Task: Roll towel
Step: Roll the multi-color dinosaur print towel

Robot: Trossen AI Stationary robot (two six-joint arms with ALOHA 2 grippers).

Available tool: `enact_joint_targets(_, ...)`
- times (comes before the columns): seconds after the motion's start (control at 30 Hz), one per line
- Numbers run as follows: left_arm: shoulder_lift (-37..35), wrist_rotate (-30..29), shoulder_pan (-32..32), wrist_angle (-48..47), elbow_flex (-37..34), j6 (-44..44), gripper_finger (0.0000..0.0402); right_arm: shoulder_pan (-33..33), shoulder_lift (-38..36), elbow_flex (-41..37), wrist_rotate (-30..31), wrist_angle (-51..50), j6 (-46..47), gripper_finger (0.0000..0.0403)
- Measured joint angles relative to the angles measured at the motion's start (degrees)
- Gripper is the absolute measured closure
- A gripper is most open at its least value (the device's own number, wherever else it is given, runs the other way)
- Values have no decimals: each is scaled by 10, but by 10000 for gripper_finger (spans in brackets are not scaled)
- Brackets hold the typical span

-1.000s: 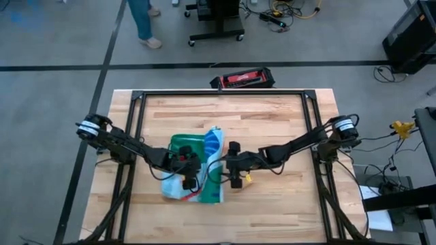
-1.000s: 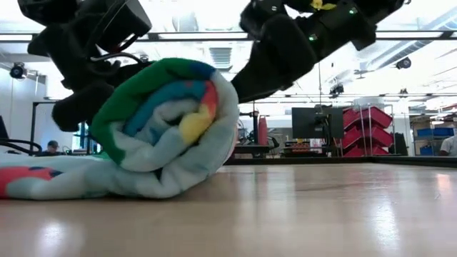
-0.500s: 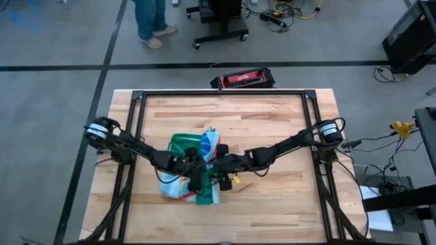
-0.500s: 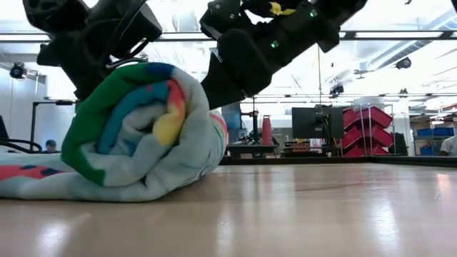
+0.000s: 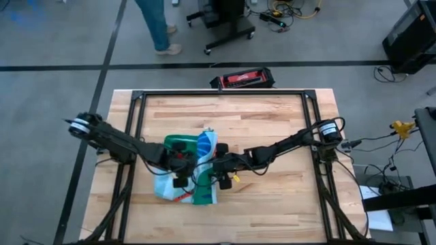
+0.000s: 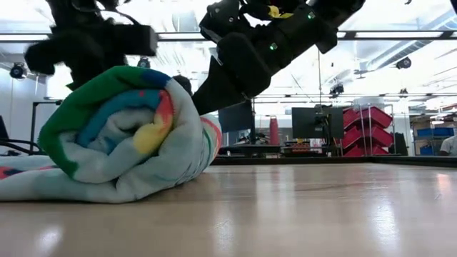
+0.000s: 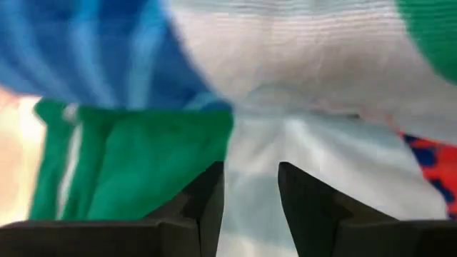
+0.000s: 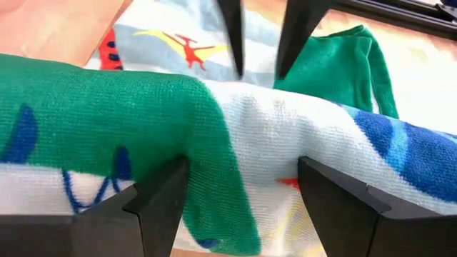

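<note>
The towel [image 5: 185, 178] lies left of the table's middle, partly rolled. The roll [image 6: 121, 139] turns its spiral end to the low view, and the flat unrolled part [image 6: 21, 182] lies on the table toward the left. My left gripper [image 5: 178, 170] is open by a narrow gap over the flat part, just left of the roll. In the left wrist view [image 7: 250, 207] it looks down on pale and green cloth. My right gripper [image 5: 216, 175] is partly open against the roll's right side, and the roll [image 8: 235, 143] fills the space ahead of its fingers. My left gripper comes from above, and its fingertips [image 8: 235, 61] hover above the flat part on the side away from my right gripper. Its fingers pinch no cloth that I can see. My right gripper lies with both open fingers [image 8: 161, 203] against the roll's right flank [image 8: 243, 121], slanting down from the table's right. The fingers stand apart along the roll's length. The roll rests on the table.
A black frame [image 5: 136, 102] runs round the wooden table. A red and black case [image 5: 242, 78] lies beyond the far edge. A person's legs [image 5: 160, 27] show on the floor beyond the table. Bare wood [image 5: 272, 122] lies at the right and far side.
Both grippers have gone toward the table's left edge. The roll has turned over toward the left onto the flat part and has grown thicker. Less flat cloth shows beside it.
</note>
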Motion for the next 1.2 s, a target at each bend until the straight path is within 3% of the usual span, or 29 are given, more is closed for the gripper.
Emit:
enact_joint_targets(0.1, -22, 11, 0, -47, -24, -32, 275, 0, 0, 0, 0, -1, 2, 154)
enact_joint_targets(0.27, -54, 75, 6, -45, -85, -74, 234, 0, 0, 0, 0, -3, 3, 143)
enact_joint_targets(0.37, -75, 74, 12, -43, -121, -73, 208, 0, 0, 0, 0, -3, 1, 136)
enact_joint_targets(0.67, -70, 86, 26, 80, -217, -79, 185, -6, 0, 4, -2, -2, 9, 125)
enact_joint_targets(0.93, 20, 85, 26, 132, -162, -58, 189, -12, 26, 32, -14, 0, 9, 134)
enact_joint_targets(1.2, 107, 88, 25, 114, -65, -30, 181, -14, 30, 63, -20, -3, -6, 128)
